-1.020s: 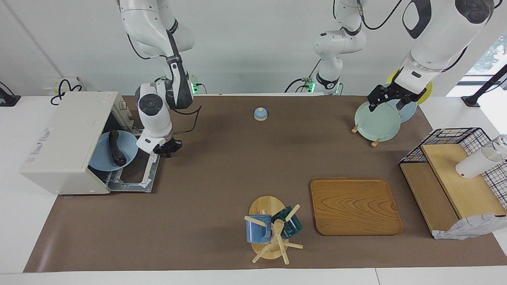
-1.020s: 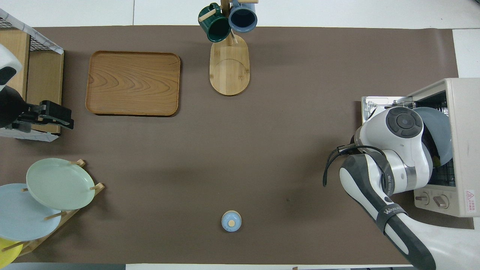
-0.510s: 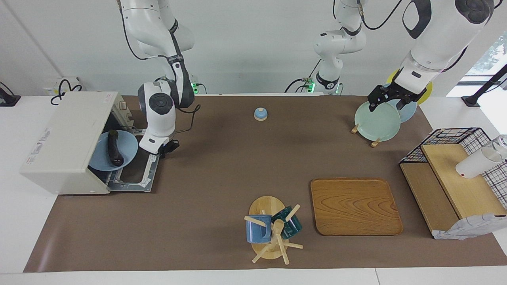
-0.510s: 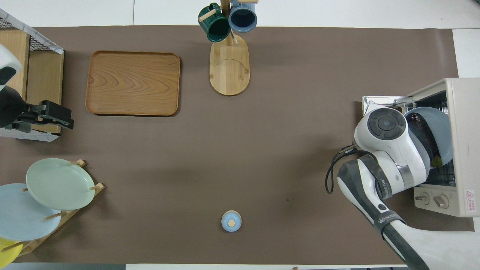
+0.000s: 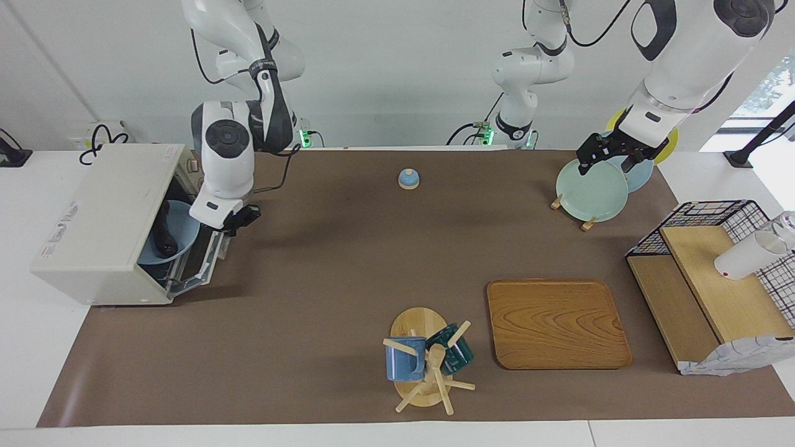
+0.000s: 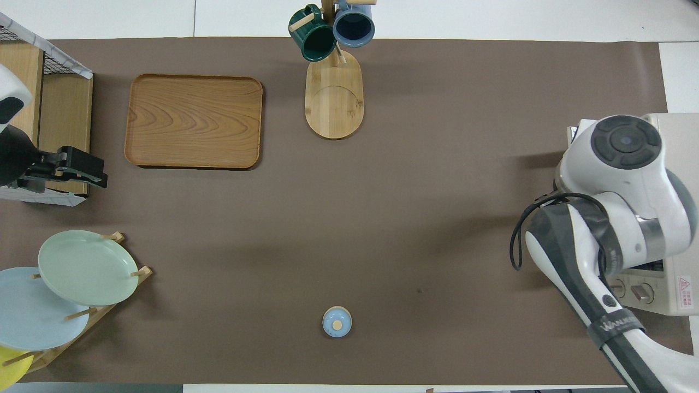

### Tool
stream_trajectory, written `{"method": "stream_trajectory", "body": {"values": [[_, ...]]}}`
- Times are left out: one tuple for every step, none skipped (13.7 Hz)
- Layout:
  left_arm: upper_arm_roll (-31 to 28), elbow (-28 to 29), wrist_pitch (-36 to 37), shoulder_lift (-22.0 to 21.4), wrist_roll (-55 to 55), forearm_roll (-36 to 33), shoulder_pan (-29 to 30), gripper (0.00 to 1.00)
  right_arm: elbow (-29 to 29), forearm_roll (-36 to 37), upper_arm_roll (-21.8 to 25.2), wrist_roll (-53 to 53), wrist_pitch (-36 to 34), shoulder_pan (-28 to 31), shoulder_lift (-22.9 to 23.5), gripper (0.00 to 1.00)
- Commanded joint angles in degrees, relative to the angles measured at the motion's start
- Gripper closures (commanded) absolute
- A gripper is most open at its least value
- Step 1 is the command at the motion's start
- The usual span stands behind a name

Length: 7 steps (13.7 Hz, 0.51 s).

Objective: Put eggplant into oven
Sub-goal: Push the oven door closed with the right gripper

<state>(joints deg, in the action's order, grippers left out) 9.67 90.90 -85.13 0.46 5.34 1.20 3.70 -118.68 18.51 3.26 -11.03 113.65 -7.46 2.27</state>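
Bright, even light from overhead fills both views. Soft shadows lie on the brown mat (image 5: 348, 267) under the arms. Daylight, perhaps from a window, washes out the facing view's upper right corner.

The oven (image 5: 102, 220) by the right gripper (image 5: 239, 220) is cream-white, and the eggplant (image 5: 163, 236) in it is dark purple-black on a light blue plate (image 5: 180, 239). Under the black left gripper (image 5: 612, 158) a pale green plate (image 5: 590, 189) stands with a light blue plate (image 6: 27, 316) and a yellow plate (image 6: 8, 368) on a wooden rack. The mat (image 5: 348, 267) is brown, the tray (image 5: 556, 323) has wavy wood grain, one mug (image 5: 404, 360) is blue, the other mug (image 5: 456, 351) dark green, and the small bell (image 5: 408, 179) is blue.
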Motion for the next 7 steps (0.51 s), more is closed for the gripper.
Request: {"method": "stream_trajectory", "body": {"values": [[0.26,0.77,-0.48,-0.99,-0.07,-0.58,0.52,0.0,1.17,-0.39,0.87,-8.37,2.27,7.7,0.9,1.0],[0.17,0.77,-0.48,-0.99,-0.07,-0.58,0.52,0.0,1.17,-1.71,0.87,-9.61,2.27,8.68,0.81,1.0],[0.17,0.77,-0.48,-0.99,-0.07,-0.58,0.52,0.0,1.17,-2.51,0.87,-10.41,2.19,9.47,0.64,1.0],[0.17,0.77,-0.48,-1.08,-0.07,-0.58,0.52,0.0,1.17,-2.6,0.96,-11.02,2.1,9.65,0.11,1.0],[0.17,0.77,-0.48,-0.99,-0.07,-0.58,0.52,0.0,1.17,-2.69,0.96,-11.55,2.01,10.18,-0.16,0.98],[0.17,0.77,-0.48,-0.99,-0.07,-0.58,0.52,0.0,1.25,-2.78,0.87,-12.08,1.14,11.05,-0.42,0.95],[0.17,0.77,-0.48,-0.99,-0.07,-0.58,0.52,0.0,1.34,-3.82,0.96,-12.26,0.44,11.5,-0.86,0.93]]}}
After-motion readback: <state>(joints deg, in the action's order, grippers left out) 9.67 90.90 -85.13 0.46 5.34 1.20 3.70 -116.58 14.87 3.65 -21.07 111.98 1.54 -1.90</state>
